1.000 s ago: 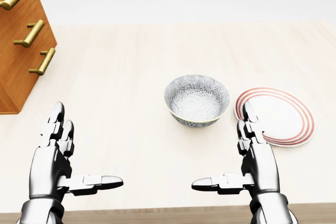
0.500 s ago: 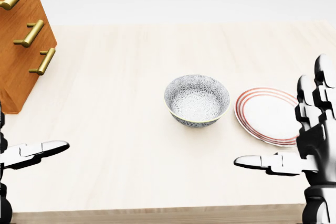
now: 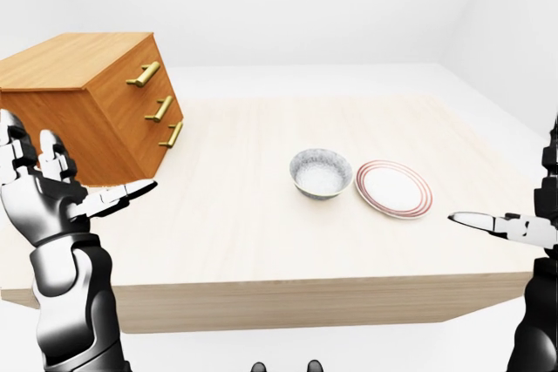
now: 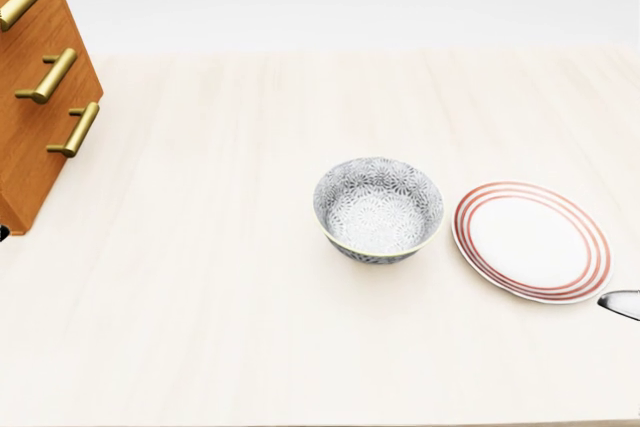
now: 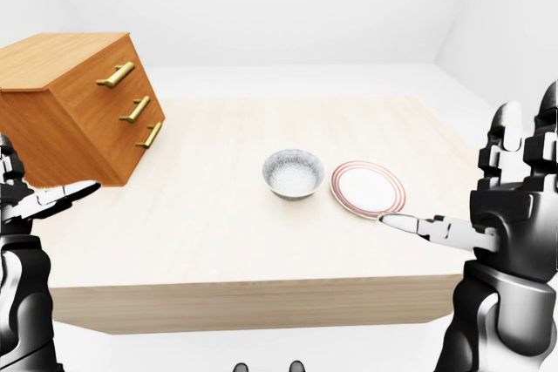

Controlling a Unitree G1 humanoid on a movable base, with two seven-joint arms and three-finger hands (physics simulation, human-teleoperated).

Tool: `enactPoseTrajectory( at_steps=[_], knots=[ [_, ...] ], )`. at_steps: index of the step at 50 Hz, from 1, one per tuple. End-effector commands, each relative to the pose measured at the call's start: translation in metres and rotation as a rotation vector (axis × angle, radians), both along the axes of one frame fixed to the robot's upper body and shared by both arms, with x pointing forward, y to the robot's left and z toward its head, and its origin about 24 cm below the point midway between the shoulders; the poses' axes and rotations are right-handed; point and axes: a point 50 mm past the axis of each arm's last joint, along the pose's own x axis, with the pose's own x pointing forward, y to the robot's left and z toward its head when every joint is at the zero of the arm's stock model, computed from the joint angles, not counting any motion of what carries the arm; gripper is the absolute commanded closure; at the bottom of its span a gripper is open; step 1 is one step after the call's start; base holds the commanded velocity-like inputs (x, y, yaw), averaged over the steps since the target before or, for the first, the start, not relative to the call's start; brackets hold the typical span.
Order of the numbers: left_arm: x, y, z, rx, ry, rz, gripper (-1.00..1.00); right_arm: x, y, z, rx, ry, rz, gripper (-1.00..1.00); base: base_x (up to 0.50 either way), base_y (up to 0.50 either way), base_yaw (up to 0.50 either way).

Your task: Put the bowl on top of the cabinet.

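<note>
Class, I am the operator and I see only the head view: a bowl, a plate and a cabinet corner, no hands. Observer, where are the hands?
Observer: The left hand is raised and open at the left of the left-eye view, beside the cabinet, holding nothing.
Operator: And the other?
Observer: The right hand is open too, at the right of the right-eye view, thumb pointing toward the plate, apart from the bowl.
Operator: Is there anything on the cabinet top?
Observer: No, the eye views show its flat top bare, and the bowl on the table.
</note>
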Motion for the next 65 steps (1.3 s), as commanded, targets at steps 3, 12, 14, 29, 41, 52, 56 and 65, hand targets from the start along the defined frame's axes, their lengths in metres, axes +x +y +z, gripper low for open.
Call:
enactPoseTrajectory(
  at_steps=[3, 12, 14, 29, 41, 52, 56, 65],
  knots=[
    [0.004, 0.002, -0.005, -0.019, 0.023, 0.016, -1.0, -0.005, -0.001, 0.003, -0.003, -0.016, -0.011, -1.0, 0.43, 0.0, 0.0],
    [0.005, 0.002, -0.007, -0.02, 0.03, 0.015, -1.0, -0.004, 0.0, 0.001, -0.002, -0.008, -0.008, -1.0, 0.43, 0.0, 0.0],
    [0.005, 0.002, -0.006, -0.021, 0.029, 0.015, -1.0, -0.005, 0.0, 0.002, -0.005, -0.014, -0.007, -1.0, 0.43, 0.0, 0.0],
    [0.004, 0.001, -0.007, -0.021, 0.03, 0.014, -1.0, -0.004, -0.001, 0.001, -0.006, -0.003, -0.009, -1.0, 0.43, 0.0, 0.0],
    [0.004, 0.001, -0.006, -0.019, 0.027, 0.015, -1.0, -0.003, 0.001, -0.002, -0.033, 0.024, -0.023, -1.0, 0.21, 0.0, 0.0],
    [0.004, 0.001, -0.007, -0.018, 0.029, 0.015, -1.0, -0.001, 0.002, -0.006, -0.043, 0.047, -0.027, -1.0, 0.0, 0.43, 0.0],
    [0.003, 0.001, -0.006, -0.017, 0.025, 0.015, -1.0, 0.0, 0.002, -0.007, -0.042, 0.052, -0.025, -1.0, 0.0, 0.42, 0.0],
    [0.002, 0.0, -0.005, -0.015, 0.02, 0.016, -1.0, -0.001, 0.001, -0.007, -0.041, 0.054, -0.027, -1.0, 0.0, 0.42, 0.0]
  ],
)
